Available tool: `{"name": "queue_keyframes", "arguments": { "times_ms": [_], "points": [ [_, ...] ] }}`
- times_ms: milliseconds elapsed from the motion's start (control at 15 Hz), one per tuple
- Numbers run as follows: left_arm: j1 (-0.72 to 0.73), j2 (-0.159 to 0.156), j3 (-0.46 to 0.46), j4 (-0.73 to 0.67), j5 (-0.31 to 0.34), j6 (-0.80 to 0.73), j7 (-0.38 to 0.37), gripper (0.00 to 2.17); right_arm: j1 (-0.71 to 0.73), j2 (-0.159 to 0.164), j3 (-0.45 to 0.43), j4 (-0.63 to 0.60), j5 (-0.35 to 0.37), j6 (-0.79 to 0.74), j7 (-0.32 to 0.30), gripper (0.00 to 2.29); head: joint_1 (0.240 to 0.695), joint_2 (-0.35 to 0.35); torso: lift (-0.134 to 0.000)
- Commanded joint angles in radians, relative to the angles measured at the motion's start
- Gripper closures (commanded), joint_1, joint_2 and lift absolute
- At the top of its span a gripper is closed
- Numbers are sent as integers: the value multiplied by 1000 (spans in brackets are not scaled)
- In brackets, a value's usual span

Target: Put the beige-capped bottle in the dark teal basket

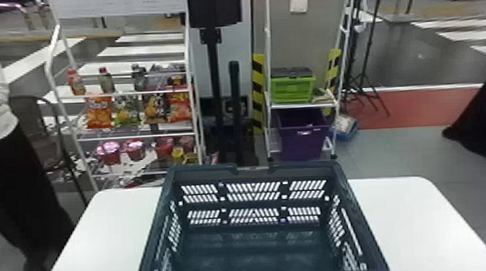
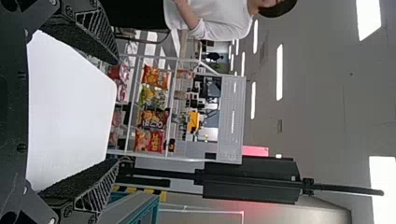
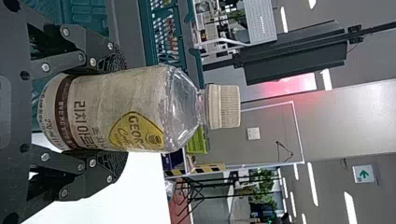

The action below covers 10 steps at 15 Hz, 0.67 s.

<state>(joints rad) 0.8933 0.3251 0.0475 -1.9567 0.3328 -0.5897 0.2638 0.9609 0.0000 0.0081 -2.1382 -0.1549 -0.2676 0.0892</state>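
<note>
clear glossy plastic bottle (image 3: 182,109)

Bottle (image 3: 182,112) label (image 3: 93,126): "리치 아로…", "270" | its yellow badge (image 3: 152,133): "GEOR…" | white sign (image 3: 370,180): green arrow (image 3: 363,174)

Dark teal basket (image 1: 200,171): open above | walls (image 1: 253,204): four sides | white rack (image 1: 135,137): beyond

Teal basket (image 1: 156,229) on white table (image 1: 417,215).
</note>
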Motion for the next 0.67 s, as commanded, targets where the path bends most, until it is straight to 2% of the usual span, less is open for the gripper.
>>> {"name": "queue_keyframes", "arguments": {
  "times_ms": [0,600],
  "points": [
    [-2,2,0,1,2,3,0,144,-5,1,1,3,2,0,0,2165,499,0,0],
    [-13,6,0,2,9,12,2,144,-17,1,3,-14,3,12,0,2162,499,0,0]
  ]
}}
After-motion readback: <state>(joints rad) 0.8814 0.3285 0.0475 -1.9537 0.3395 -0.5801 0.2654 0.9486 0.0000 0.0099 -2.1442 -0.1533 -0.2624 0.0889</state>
